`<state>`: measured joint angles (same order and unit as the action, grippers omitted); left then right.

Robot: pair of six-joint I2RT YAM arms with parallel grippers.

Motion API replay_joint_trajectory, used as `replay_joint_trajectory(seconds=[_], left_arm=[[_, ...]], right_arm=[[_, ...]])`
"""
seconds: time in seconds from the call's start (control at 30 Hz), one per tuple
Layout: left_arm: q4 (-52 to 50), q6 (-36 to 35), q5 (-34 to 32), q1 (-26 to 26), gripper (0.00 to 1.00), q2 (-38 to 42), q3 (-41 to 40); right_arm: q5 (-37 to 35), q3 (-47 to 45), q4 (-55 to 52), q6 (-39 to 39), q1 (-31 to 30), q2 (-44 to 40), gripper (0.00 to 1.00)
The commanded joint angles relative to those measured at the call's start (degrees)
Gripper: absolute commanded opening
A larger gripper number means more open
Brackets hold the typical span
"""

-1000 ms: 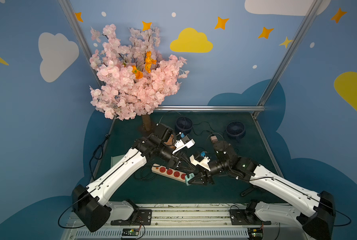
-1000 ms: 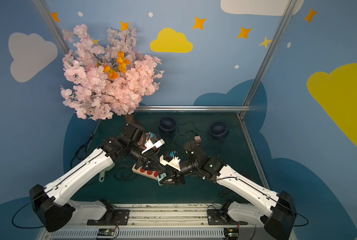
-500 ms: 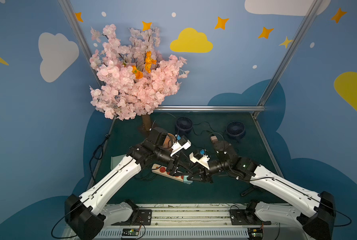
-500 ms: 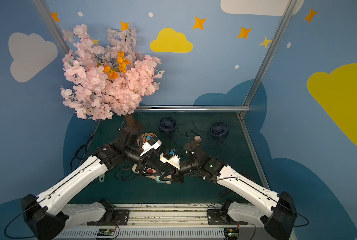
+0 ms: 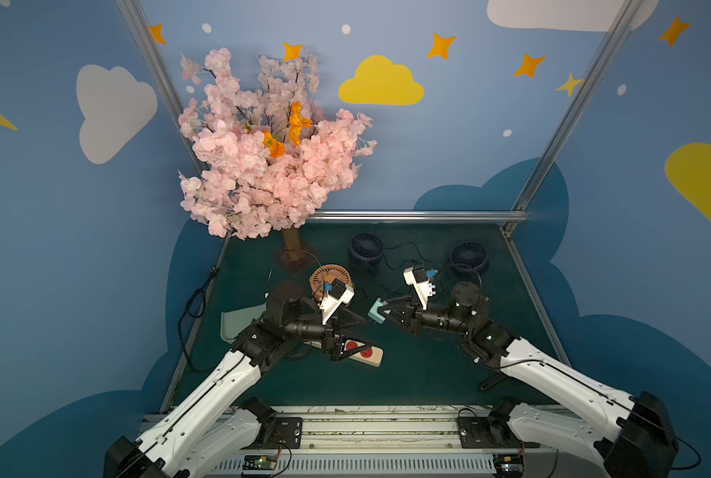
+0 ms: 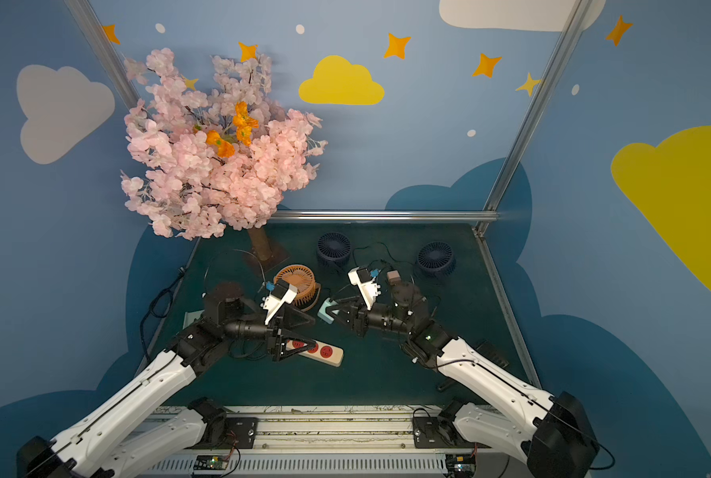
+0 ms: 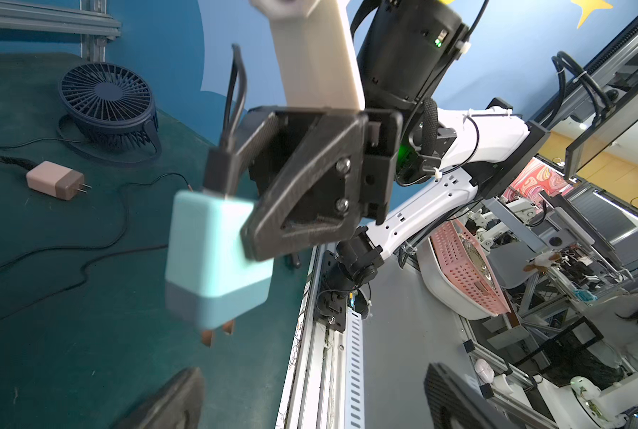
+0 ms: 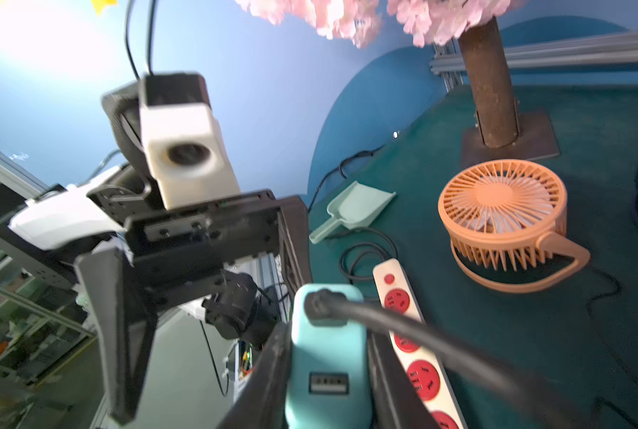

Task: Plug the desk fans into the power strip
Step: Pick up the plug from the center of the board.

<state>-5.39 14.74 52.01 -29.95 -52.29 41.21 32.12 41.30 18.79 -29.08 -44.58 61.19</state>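
Top view, L claw (image 5: 366,333) spread over power strip (image 5: 369,356), R claw (image 5: 383,313) pinching teal plug (image 5: 373,314), apart from strip

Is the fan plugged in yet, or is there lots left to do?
Not yet. Done: the mint plug block is off the table. In hand: the right gripper is shut on it, prongs bare, while the left gripper hangs open over the power strip. Left: push it into a red socket; those in view are empty.
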Motion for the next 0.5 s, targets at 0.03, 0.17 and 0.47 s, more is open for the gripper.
replay_joint_trajectory(seconds=[0.03, 0.17, 0.47], left_arm=[[5.5, 2.8, 1.4, 0.1, 0.97, -1.4, -0.5], [11.3, 5.9, 3.0, 0.1, 0.96, -3.6, -0.4], [18.0, 9.7, 6.6, 0.0, 0.53, -7.3, -0.5]], right_arm=[[4.0, 0.6, 10.0, -7.3, 0.3, 1.0, 0.08], [6.9, 1.2, 12.1, -9.0, -0.3, 1.8, 0.09], [8.6, 1.6, 12.6, -9.0, -1.4, 2.5, 0.09]])
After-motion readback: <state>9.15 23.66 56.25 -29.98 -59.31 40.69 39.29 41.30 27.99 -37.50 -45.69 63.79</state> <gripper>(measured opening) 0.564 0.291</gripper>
